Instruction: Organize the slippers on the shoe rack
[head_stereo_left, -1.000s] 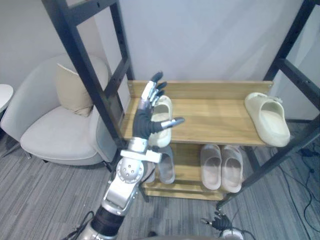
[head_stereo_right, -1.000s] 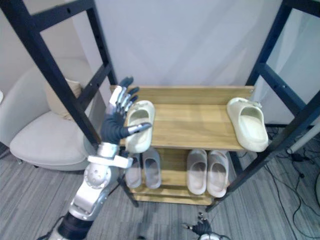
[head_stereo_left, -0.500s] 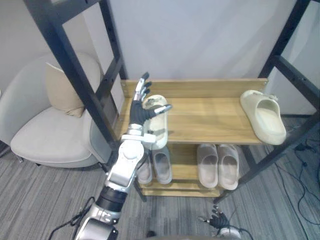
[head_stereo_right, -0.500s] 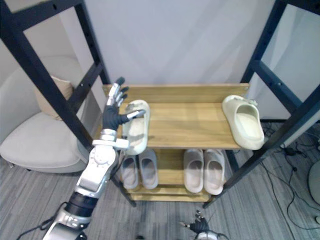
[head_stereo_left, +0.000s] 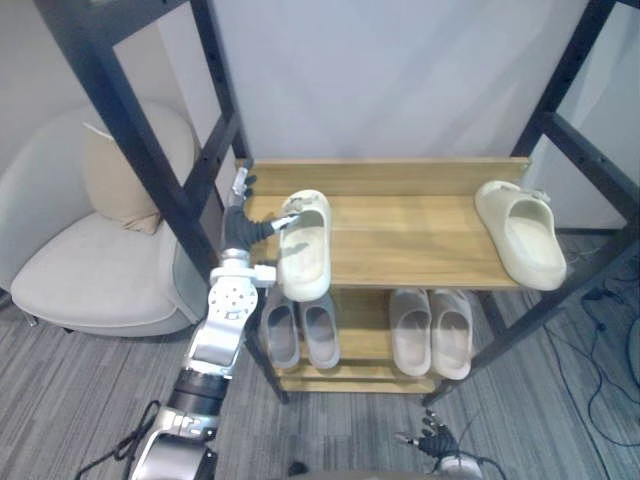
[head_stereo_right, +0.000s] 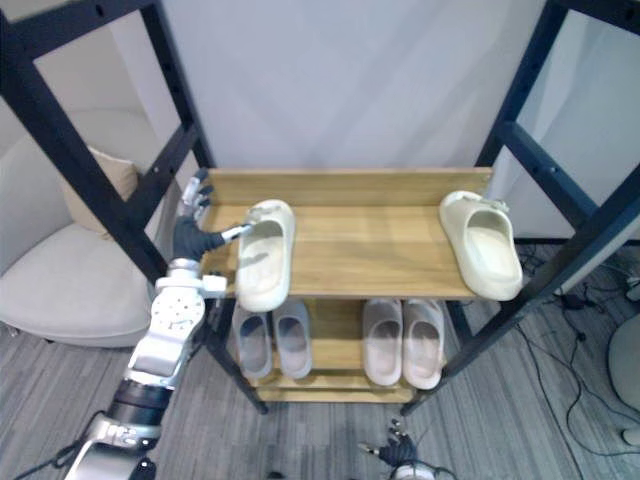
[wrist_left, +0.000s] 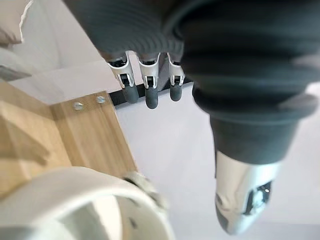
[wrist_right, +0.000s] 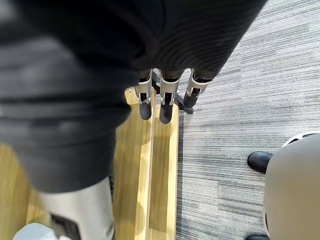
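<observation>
Left hand (head_stereo_left: 241, 224) beside cream foam slipper (head_stereo_left: 305, 256) on wooden shoe rack (head_stereo_left: 410, 236).
Fingers straight, spread; right hand (wrist_right: 165, 102) likewise.

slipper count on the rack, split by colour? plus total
Cream slippers, top shelf: 2
Grey slippers, lower shelf: 2
Pinkish-beige slippers, lower shelf: 2
Total: 6
</observation>
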